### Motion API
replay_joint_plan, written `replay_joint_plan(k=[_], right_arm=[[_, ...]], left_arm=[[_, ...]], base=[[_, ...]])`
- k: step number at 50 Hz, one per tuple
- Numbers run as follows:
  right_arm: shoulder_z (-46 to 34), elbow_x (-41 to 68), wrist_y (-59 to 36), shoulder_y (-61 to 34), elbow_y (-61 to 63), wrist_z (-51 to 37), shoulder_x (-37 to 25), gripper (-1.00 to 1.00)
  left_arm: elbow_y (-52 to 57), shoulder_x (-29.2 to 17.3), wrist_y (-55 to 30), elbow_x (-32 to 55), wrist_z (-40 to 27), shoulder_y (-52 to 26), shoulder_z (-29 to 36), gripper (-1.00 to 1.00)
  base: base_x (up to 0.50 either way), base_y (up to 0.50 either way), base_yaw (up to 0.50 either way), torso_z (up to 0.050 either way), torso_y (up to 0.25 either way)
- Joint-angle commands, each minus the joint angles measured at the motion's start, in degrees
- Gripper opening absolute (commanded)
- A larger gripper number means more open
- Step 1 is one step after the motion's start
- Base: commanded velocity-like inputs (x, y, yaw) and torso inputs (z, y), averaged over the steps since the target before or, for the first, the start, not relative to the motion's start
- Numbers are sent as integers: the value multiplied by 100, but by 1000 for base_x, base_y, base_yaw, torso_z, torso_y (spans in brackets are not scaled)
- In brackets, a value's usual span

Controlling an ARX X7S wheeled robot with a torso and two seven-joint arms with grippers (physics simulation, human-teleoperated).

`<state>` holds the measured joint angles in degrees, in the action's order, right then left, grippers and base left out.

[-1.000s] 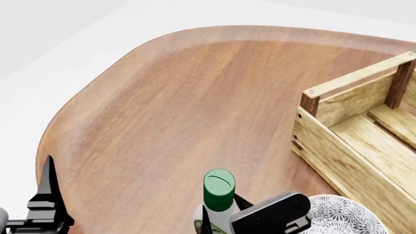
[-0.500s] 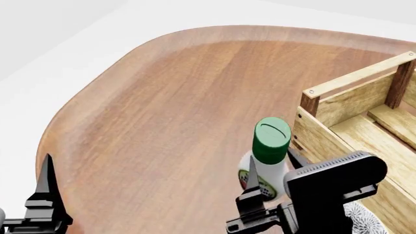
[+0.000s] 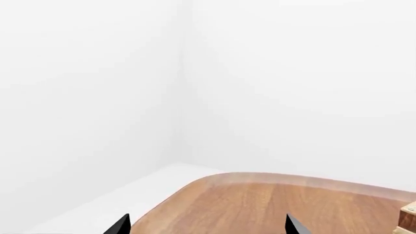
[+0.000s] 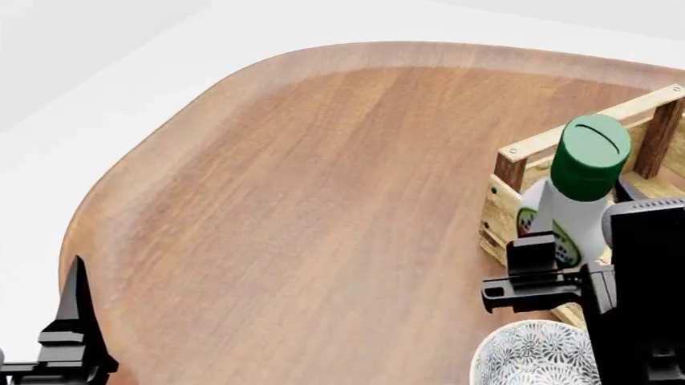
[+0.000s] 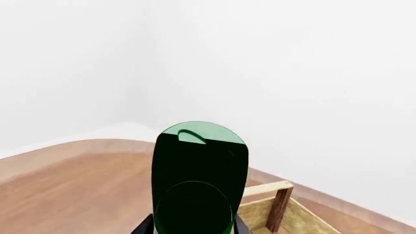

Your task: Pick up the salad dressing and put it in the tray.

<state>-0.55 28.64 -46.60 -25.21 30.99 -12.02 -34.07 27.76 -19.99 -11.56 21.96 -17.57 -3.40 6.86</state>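
Here the right gripper [image 4: 573, 261] clamps the upright salad dressing bottle [image 4: 573, 192] over the tray's [image 4: 535, 172] far-left corner; the slatted floor lies farther right.

Head camera looking steeply down over the wooden surface [image 4: 300, 184], both wrist cameras facing level toward white walls, right wrist close behind the salad dressing [image 5: 199, 180], all sharing the tray [image 4: 535, 172] corner
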Motion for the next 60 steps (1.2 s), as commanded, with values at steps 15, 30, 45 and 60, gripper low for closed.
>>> replay_joint_plan(k=[15, 30, 45, 60], right_arm=[[550, -540, -153, -853, -1025, -437, -377, -100], [646, -906, -56, -1212, -1988, -720, -479, -100], [500, -1275, 435, -1676, -3346, -817, -431, -100], [194, -1780, 1180, -2301, -5228, -1026, -274, -100]], left_arm=[[-25, -28, 43, 30, -40, -5, 10, 100], [-8, -55, 48, 17, -68, 0, 45, 100], [-20, -72, 48, -12, -94, -18, 96, 100], [8, -92, -17, -67, -143, -71, 180, 100]], base=[[0, 0, 0, 0, 1], [0, 0, 0, 0, 1], [0, 0, 0, 0, 1], [0, 0, 0, 0, 1]])
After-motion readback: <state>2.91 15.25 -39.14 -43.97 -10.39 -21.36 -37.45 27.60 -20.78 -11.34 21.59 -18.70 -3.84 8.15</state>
